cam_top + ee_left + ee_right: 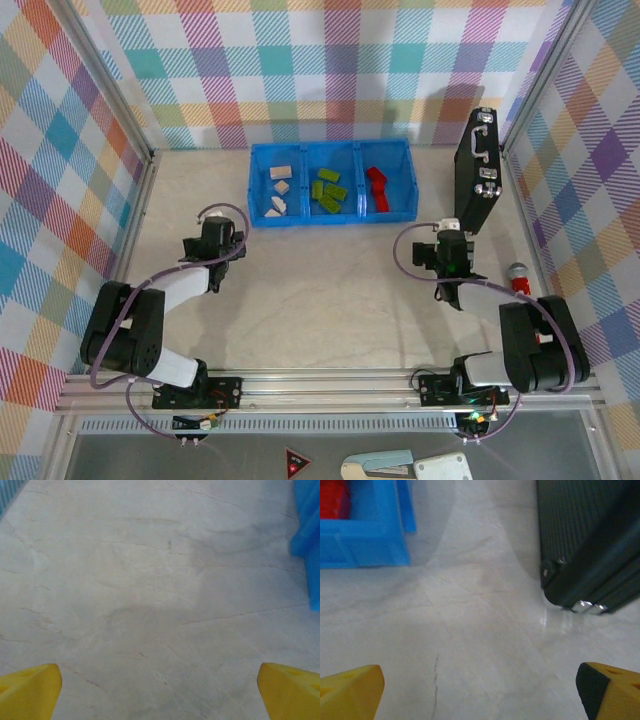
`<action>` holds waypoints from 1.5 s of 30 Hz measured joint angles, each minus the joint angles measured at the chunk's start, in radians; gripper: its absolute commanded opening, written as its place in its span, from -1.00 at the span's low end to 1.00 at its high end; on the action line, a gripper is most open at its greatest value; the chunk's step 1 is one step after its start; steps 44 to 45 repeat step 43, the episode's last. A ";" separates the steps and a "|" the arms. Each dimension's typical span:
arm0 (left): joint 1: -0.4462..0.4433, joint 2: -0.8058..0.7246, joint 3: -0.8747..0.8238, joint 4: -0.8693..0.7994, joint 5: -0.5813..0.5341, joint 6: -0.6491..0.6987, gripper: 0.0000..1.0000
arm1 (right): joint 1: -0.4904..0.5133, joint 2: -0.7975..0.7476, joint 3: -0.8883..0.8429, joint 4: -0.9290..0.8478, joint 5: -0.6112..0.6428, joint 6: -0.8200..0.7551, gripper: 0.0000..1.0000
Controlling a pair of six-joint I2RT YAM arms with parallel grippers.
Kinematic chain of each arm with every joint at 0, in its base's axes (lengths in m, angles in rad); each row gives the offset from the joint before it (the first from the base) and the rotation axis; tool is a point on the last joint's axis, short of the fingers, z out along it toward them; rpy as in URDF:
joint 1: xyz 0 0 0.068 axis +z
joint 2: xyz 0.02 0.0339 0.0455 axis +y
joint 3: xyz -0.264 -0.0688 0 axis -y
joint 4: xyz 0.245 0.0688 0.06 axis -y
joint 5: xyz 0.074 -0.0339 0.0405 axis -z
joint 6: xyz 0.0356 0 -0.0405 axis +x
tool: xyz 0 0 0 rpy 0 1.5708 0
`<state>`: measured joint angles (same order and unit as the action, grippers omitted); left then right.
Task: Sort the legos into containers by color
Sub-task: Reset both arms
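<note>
Top external view gives us the blue tray [330, 221] at the far middle of the table [330, 310], its three compartments side by side. We see the cream legos [278, 190] in the left compartment, the green legos [329, 190] in the middle one and the red legos [377, 188] in the right one. We find no loose brick on the tabletop.

We see the left gripper [218, 236] near the tray's near-left corner, apart from it and low over bare table. The right gripper [450, 245] sits off the tray's near-right corner, just beside the near end of a black case [478, 170] that stands on edge along the right wall. A red cylinder [519, 278] lies near the right arm, by the wall.

Left wrist view shows us two yellow fingers [30, 690] at the bottom corners, set wide apart with nothing between them but table; the tray's blue edge [307, 530] is blurred at the right.

Right wrist view shows us the same: yellow fingers [350, 690] spread wide and empty over the table. Ahead on the left is a corner of the tray [365, 550] with red legos [332, 500] inside; ahead on the right is the case [590, 540], its lower corner resting on the table.
</note>
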<state>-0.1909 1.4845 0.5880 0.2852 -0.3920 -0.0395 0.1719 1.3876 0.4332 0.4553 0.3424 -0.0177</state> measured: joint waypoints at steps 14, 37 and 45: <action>0.127 0.069 -0.045 0.269 0.293 0.060 1.00 | -0.073 0.102 0.024 0.203 -0.171 -0.035 0.98; 0.127 0.093 -0.172 0.518 0.347 0.067 0.99 | -0.131 0.143 -0.031 0.356 -0.277 0.006 0.98; 0.127 0.093 -0.172 0.524 0.347 0.067 0.99 | -0.135 0.143 -0.031 0.356 -0.279 0.010 0.98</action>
